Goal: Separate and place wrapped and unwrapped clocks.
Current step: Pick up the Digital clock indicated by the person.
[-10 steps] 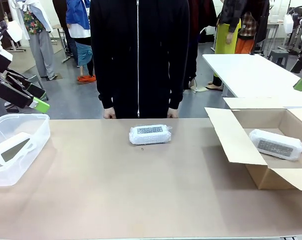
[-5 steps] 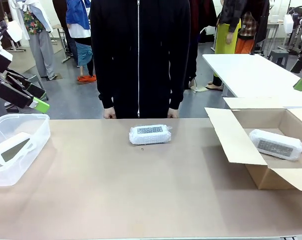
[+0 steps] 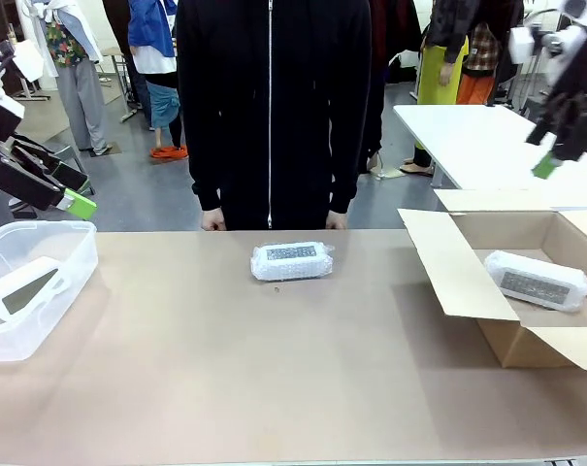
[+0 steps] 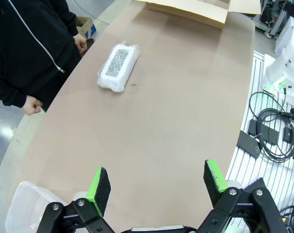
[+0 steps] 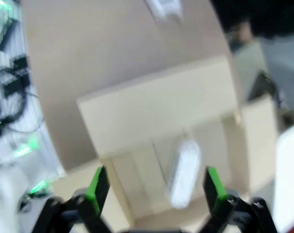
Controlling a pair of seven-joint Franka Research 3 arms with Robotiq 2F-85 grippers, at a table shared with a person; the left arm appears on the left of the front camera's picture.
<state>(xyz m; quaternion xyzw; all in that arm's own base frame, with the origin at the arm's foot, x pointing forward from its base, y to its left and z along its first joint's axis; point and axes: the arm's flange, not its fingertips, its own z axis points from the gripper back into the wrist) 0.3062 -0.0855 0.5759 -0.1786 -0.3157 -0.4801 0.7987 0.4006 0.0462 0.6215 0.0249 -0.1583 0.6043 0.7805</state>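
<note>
One wrapped clock (image 3: 291, 261) lies in bubble wrap at the table's middle, in front of the person; the left wrist view shows it too (image 4: 118, 66). A second wrapped clock (image 3: 538, 281) rests inside the cardboard box (image 3: 502, 335) at the right, blurred in the right wrist view (image 5: 184, 172). The unwrapped clock (image 3: 21, 288) lies in the clear plastic tub (image 3: 65, 243) at the left. My left gripper (image 3: 77, 192) hangs open above the tub's far side, nothing between its fingers (image 4: 156, 182). High over the box, my right gripper (image 3: 550, 160) is open and empty (image 5: 156, 187).
The person stands at the far edge, hands (image 3: 212, 222) hanging by the table. The box's flaps (image 3: 446, 262) stand open toward the middle. A white table (image 3: 477, 141) stands behind the box. Cables and rails (image 4: 273, 136) run along my side of the table.
My right arm has swung in from the right edge, leftward over the box; its wrist view is blurred. The left arm, the clocks and the person have not moved.
</note>
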